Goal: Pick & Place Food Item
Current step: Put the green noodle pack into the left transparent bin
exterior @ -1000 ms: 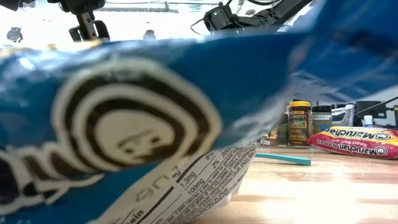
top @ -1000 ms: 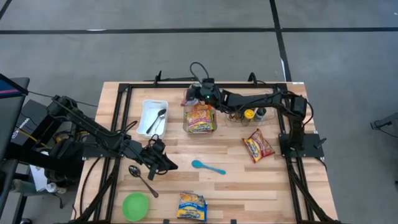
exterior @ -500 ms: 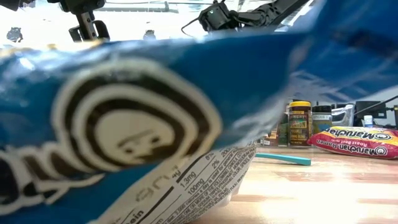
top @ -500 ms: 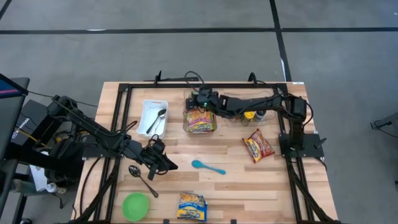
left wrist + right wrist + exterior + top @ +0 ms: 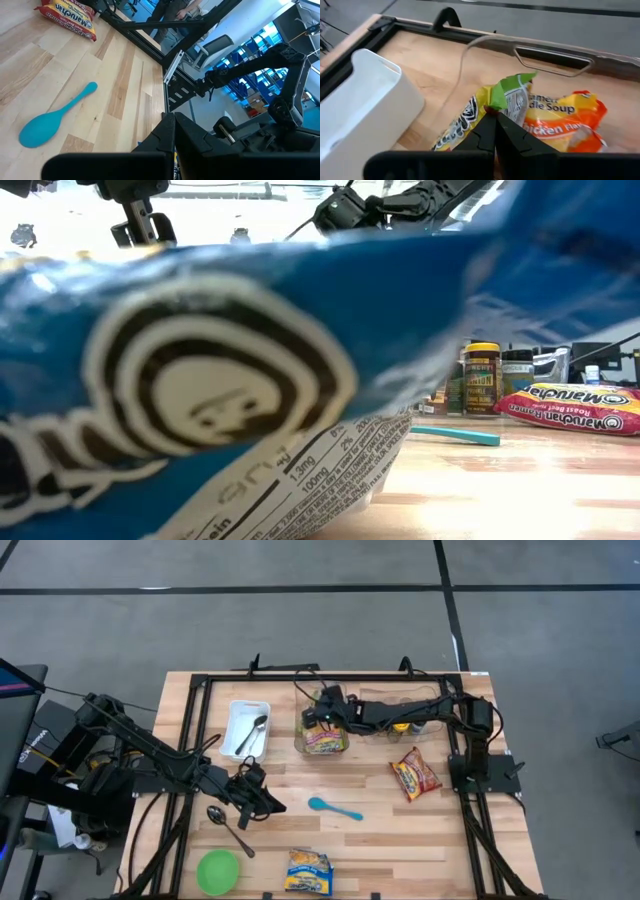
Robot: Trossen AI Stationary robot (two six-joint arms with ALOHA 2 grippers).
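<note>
Right pincer clamped on a noodle packet at the clear bin

High view: the right pincer (image 5: 322, 718) reaches over the clear bin (image 5: 322, 732) at the desk's (image 5: 380, 840) far side, the left pincer (image 5: 272, 806) rests together near a metal spoon (image 5: 229, 829). Low view: a blue packet (image 5: 200, 380) fills the lens; a red noodle pack (image 5: 570, 408) lies beyond. Left wrist view: a teal spoon (image 5: 52, 122) lies ahead. Right wrist view: fingers (image 5: 486, 131) pinch the yellow-green noodle packet (image 5: 507, 102) beside an orange soup packet (image 5: 565, 120) and a white tray (image 5: 365, 100).

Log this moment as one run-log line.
right gripper: shut on noodle packet, over clear bin | left gripper: shut, idle by metal spoon
</note>
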